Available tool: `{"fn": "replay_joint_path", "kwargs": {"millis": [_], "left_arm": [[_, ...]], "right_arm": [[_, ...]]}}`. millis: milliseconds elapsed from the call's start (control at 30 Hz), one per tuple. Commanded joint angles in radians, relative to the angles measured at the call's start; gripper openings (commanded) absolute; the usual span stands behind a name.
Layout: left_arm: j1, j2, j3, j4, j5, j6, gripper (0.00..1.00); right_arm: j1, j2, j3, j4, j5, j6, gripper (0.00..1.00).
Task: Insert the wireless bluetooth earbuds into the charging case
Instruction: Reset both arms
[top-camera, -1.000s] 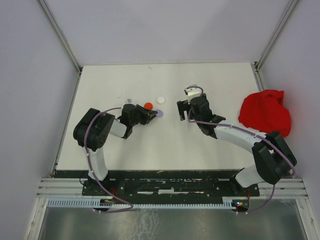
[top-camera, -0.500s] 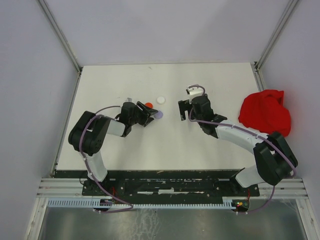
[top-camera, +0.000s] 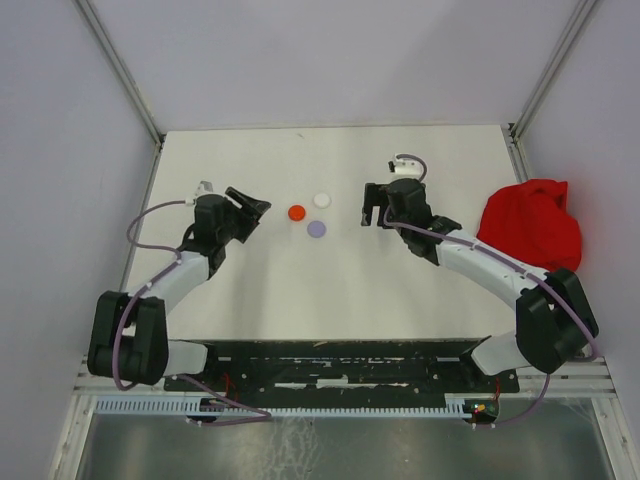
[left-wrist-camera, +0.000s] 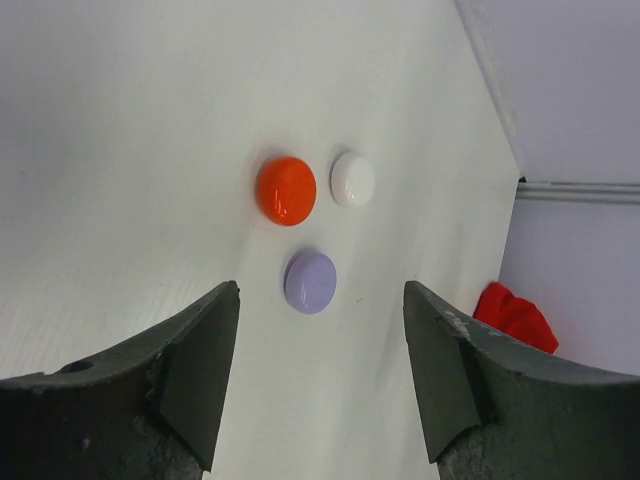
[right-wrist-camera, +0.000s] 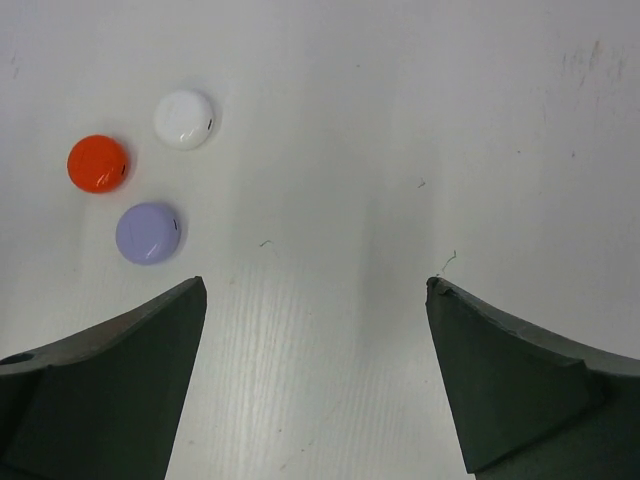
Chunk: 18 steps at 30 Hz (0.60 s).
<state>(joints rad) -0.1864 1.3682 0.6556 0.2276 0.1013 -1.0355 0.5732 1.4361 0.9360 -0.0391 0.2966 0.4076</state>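
Two robot arms reached over a white worktop (top-camera: 330, 290), seen from above with their bases along the bottom edge of the frame. Three small, round, disc-shaped cases lay close together but not touching, a little above the middle of the overhead view. A red case (top-camera: 296, 212) was on the left, a white case (top-camera: 321, 200) sat to its upper right, and a purple case (top-camera: 317, 229) lay just below the white one. Each looked like a smooth, closed dome. The left gripper (top-camera: 250, 212) sat to the left of the cluster, pointing toward it, apart from the red case and holding nothing. In the left wrist view its two dark fingers (left-wrist-camera: 190, 370) stood wide apart at the bottom of the frame. The purple case showed in the gap between them, farther off, with the red and white cases side by side beyond it. The right gripper (top-camera: 366, 205) sat to the right of the cluster, near the white and purple cases without touching them, and was also empty. In the right wrist view its fingers (right-wrist-camera: 110, 380) were spread wide across the bottom corners above bare worktop, and the three cases lay in the upper left of that frame. A crumpled red cloth (top-camera: 530, 235) lay at the right edge of the worktop, well apart from the cases.
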Motion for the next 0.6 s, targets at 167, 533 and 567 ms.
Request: {"fn": "replay_joint_path", "kwargs": {"millis": [167,533,567], "left_arm": [[0.113,-0.195,-0.047,-0.140,-0.073,0.101,0.77],[0.150,-0.211,-0.013,-0.199,0.034,0.177,0.85],[0.150,-0.212,-0.007,-0.211,0.036,0.182,0.85]], "right_arm": [[-0.003,0.021,0.171,-0.301,0.296,0.213,0.99],[-0.003,0.054,0.236,-0.507,0.387,0.246,0.99],[-0.003,0.054,0.237,-0.518,0.387,0.249,0.99]]}}
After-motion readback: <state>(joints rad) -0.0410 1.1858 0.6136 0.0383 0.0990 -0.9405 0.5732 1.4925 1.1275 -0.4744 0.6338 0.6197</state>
